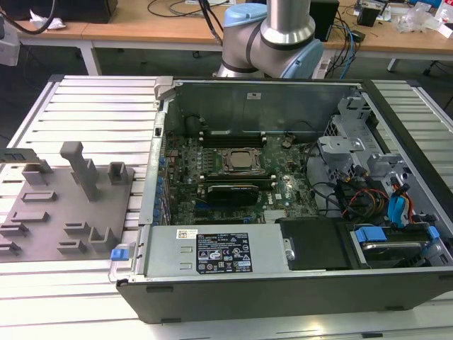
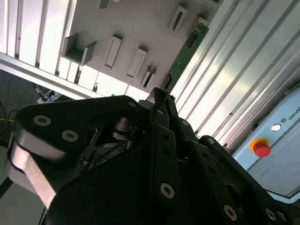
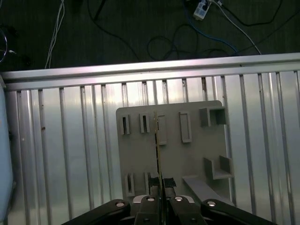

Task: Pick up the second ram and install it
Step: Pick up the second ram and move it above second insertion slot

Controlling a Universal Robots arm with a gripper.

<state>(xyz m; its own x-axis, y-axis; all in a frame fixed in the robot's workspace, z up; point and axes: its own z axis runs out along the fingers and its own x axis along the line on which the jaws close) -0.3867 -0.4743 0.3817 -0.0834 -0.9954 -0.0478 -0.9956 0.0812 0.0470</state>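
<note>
The arm is cut off at the twelve o'clock edge of the exterior view, behind the open computer case. The grey fixture plate lies at the case's nine o'clock.

In both wrist views the gripper hangs over that plate, its jaws clamped on the second ram. The jaws hide the held end.

The first wrist view shows the stick edge-on, as a thin line. The second wrist view shows its green face, with the chips hard to make out.
</note>
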